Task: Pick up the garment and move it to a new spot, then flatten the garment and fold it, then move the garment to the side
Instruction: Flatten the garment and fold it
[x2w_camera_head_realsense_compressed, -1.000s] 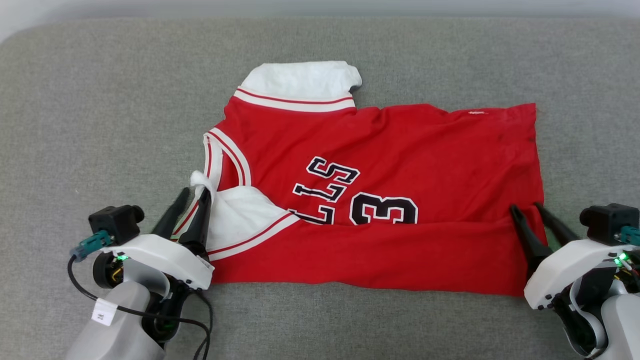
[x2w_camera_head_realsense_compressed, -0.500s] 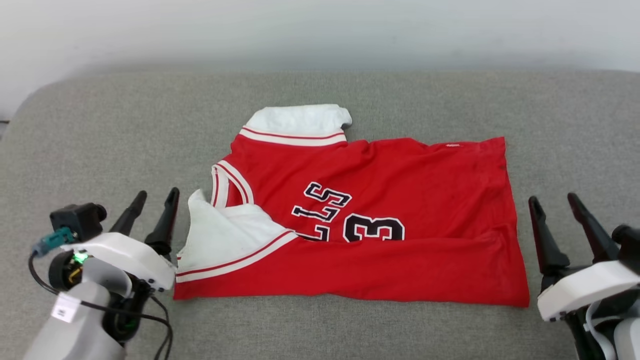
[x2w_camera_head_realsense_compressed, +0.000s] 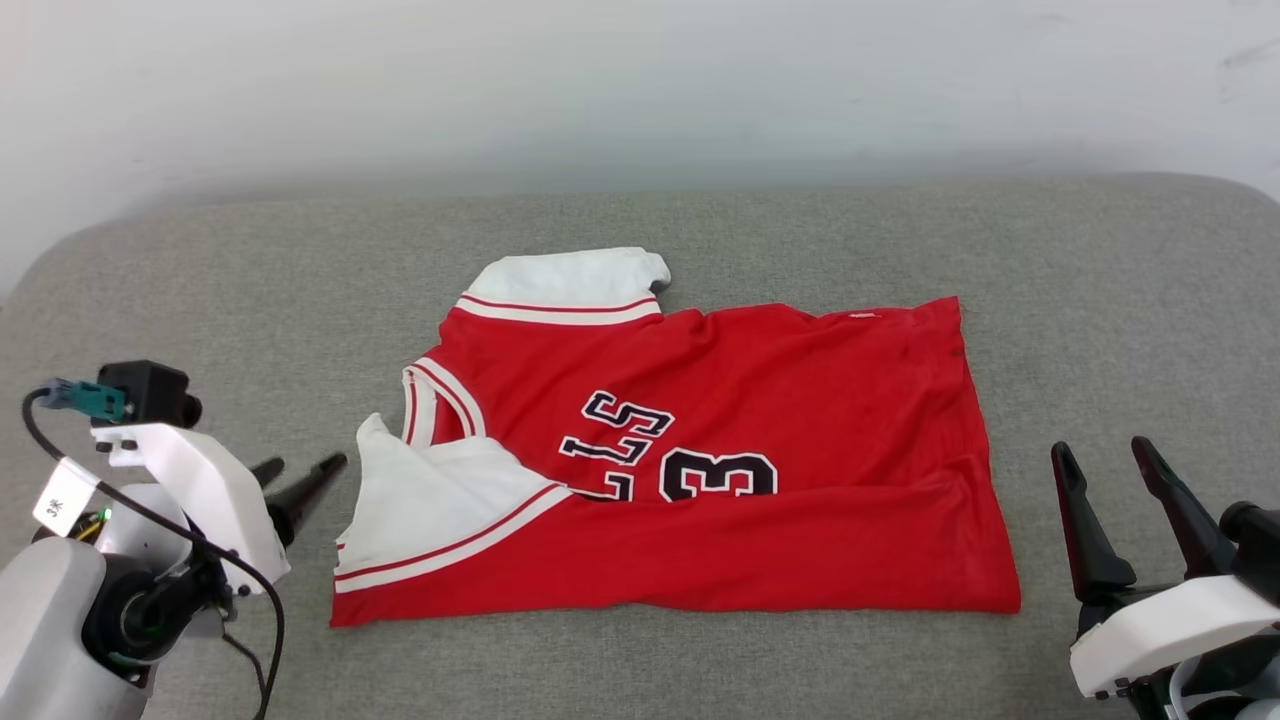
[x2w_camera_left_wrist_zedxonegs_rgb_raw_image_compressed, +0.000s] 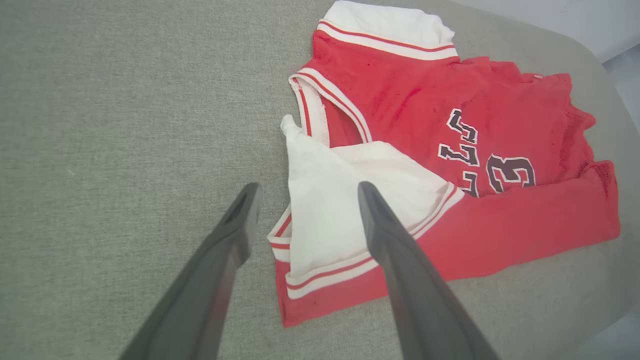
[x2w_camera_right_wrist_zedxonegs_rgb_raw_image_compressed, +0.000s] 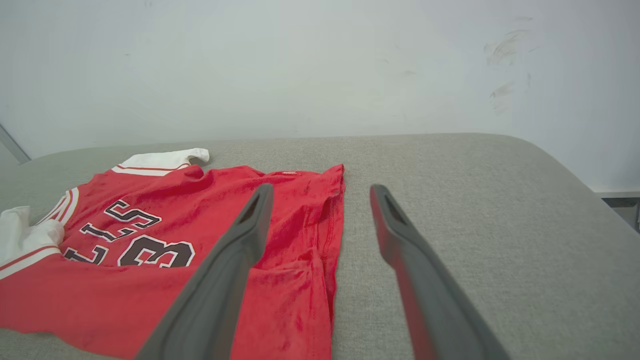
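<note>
A red garment (x2w_camera_head_realsense_compressed: 700, 450) lies flat in the middle of a grey padded surface (x2w_camera_head_realsense_compressed: 200, 280), with a pale wall (x2w_camera_head_realsense_compressed: 600, 90) behind it. Its neck faces left and its hem (x2w_camera_head_realsense_compressed: 965, 400) faces right. The near long edge is folded over toward the far side, so a red band (x2w_camera_head_realsense_compressed: 760, 560) covers the lower part of the dark numerals (x2w_camera_head_realsense_compressed: 715, 475). The white near sleeve (x2w_camera_head_realsense_compressed: 430, 500) lies folded in on top at the left. The far sleeve (x2w_camera_head_realsense_compressed: 570, 275), also white, sticks out at the far edge.

The left gripper (x2w_camera_head_realsense_compressed: 305, 466) sits just left of the near sleeve. Its fingers are spread wide, hold nothing, and do not touch the cloth. The right gripper (x2w_camera_head_realsense_compressed: 1100, 452) stands just right of the hem's near corner, its fingers likewise wide and empty.

The garment looks light, thin and limp. It will likely sag and crease wherever it is unsupported, and a single layer may slip from a shallow pinch. For the next fold, good holds would probably be the far sleeve's striped seam on the left and the far hem corner on the right. Pinching well in from the edge and lifting both ends together should keep the cloth taut.
</note>
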